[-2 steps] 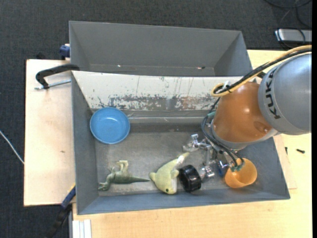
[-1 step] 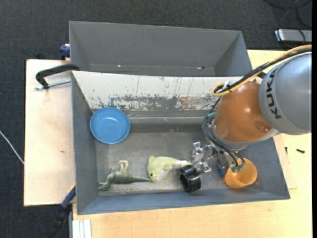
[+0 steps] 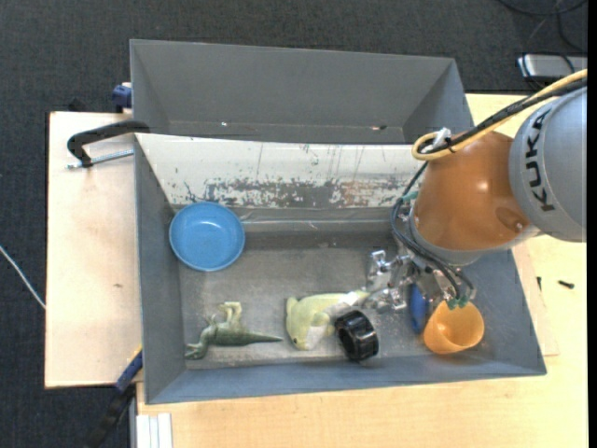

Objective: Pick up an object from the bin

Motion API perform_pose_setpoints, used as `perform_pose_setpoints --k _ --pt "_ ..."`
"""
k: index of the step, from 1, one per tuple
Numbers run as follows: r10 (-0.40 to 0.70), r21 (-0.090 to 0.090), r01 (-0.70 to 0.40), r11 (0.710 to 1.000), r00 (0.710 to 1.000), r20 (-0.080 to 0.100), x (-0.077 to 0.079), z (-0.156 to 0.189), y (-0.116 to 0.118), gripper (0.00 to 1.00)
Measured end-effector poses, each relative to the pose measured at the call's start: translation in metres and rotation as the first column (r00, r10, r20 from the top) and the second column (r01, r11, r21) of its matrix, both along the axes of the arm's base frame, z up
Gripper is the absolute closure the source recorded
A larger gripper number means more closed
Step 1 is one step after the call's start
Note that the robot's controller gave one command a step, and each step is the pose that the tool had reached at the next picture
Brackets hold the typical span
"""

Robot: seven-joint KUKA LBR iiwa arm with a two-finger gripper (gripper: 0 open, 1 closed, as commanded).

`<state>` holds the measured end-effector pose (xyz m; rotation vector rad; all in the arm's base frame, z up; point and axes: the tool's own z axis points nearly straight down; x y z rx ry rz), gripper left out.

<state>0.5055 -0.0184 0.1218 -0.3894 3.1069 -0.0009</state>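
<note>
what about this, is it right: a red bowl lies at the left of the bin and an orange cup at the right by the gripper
No: the bowl is blue, not red. The camera view shows it at the left of the bin, with the orange cup at the right by the gripper.

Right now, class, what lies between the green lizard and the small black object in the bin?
A pale yellow-green toy, seen in the camera view between the green lizard and the black object.

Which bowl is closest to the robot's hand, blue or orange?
The orange cup, in the bin's lower right corner, right beside the gripper. The blue bowl sits far off on the left side.
</note>
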Motion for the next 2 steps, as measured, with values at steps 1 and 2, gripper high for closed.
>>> perform_pose_setpoints --k 1,2 --pt "-0.015 0.001 0.015 1.000 1.000 -0.010 -0.006 -0.023 0.004 1.00" --pt "0.025 -0.001 -0.025 1.000 1.000 0.004 -0.002 0.096 0.006 1.00"
